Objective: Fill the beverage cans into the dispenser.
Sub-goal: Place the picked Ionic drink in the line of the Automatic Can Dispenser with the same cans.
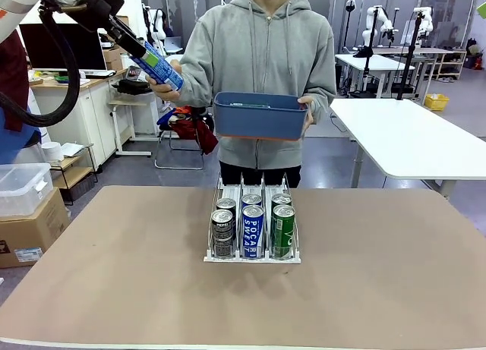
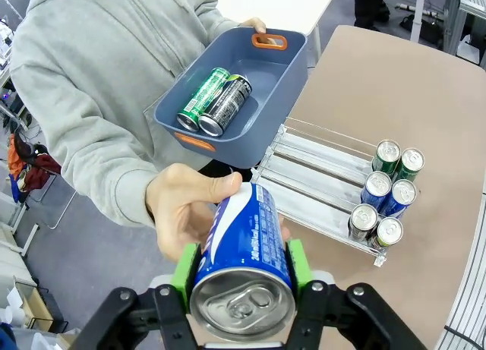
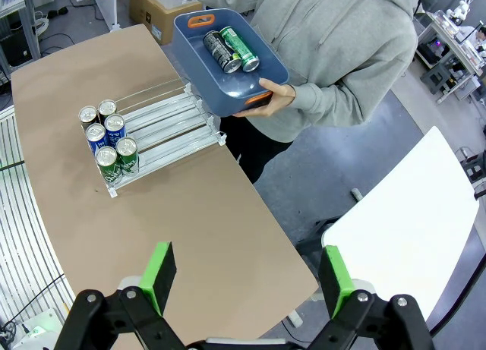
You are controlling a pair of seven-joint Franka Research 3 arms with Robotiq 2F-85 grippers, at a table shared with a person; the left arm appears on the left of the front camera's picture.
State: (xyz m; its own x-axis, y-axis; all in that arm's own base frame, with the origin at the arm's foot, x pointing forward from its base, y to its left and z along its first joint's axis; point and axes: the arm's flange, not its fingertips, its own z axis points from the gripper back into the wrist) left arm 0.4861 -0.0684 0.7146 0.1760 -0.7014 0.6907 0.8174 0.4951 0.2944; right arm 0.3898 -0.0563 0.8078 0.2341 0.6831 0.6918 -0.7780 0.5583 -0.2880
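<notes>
Blue can [image 2: 243, 266] clamped in left gripper [image 2: 241, 268], person's hand [image 2: 186, 209] on its far end too, held high, well apart from the dispenser [image 2: 319, 175]. Looks like mid-handover. Next: hand lets go, then carry the can over and set it upright in the middle lane behind the blue pair. Dispenser holds six upright at the front: two dark, two blue, two green. Bin [image 2: 285, 77] in person's other hand: green can [image 2: 201, 99], dark can [image 2: 225, 105]. Right gripper [image 3: 248, 278] wide open, empty.

Blue bin [image 1: 260, 118] above brown table [image 1: 114, 274]; cardboard box [image 1: 30, 232] at left.
</notes>
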